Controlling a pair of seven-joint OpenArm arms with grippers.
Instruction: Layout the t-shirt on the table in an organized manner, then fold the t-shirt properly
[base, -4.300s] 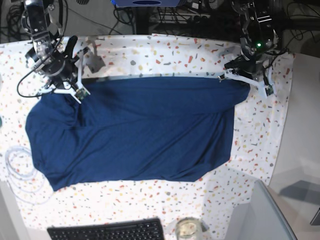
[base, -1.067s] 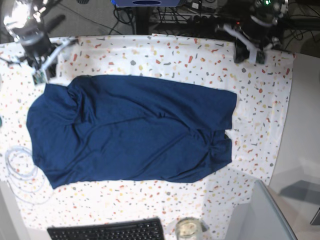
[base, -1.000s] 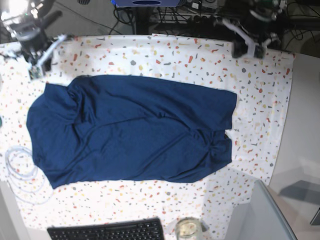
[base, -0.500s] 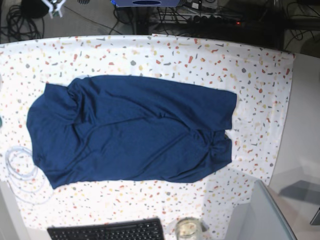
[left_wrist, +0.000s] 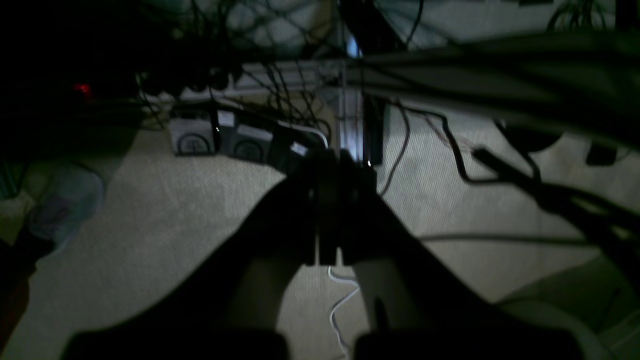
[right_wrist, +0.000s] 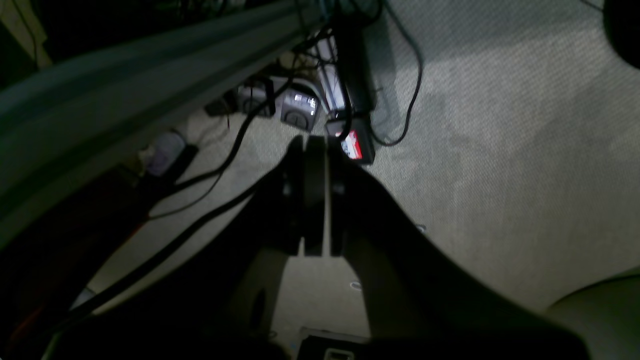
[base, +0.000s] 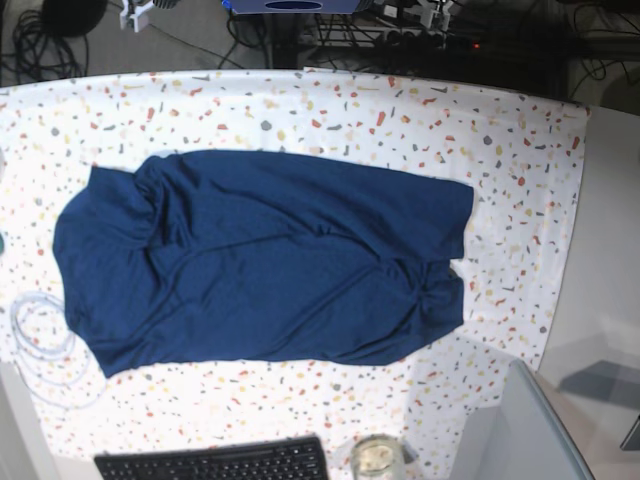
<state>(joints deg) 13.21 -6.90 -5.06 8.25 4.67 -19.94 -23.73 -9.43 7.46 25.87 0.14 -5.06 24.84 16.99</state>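
The dark navy t-shirt (base: 260, 260) lies spread sideways on the speckled table (base: 520, 130). It is wrinkled at its left end and bunched at its lower right corner. No arm is over it. Only white tips of the arms show at the base view's top edge, the right arm (base: 137, 12) and the left arm (base: 437, 10). In the left wrist view my left gripper (left_wrist: 327, 165) is shut and empty over a carpeted floor with cables. In the right wrist view my right gripper (right_wrist: 316, 147) is also shut and empty, beside the table's edge.
A black keyboard (base: 215, 463) and a glass jar (base: 375, 457) sit at the near edge. A white cable coil (base: 35, 340) lies at the left. A plain grey surface (base: 610, 300) borders the right side. Power strips and cables (base: 400, 30) lie behind the table.
Both arms have pulled back from the table's far corners, past the back edge and almost out of the base view. They let go of the t-shirt earlier; it has stayed still over the last second.
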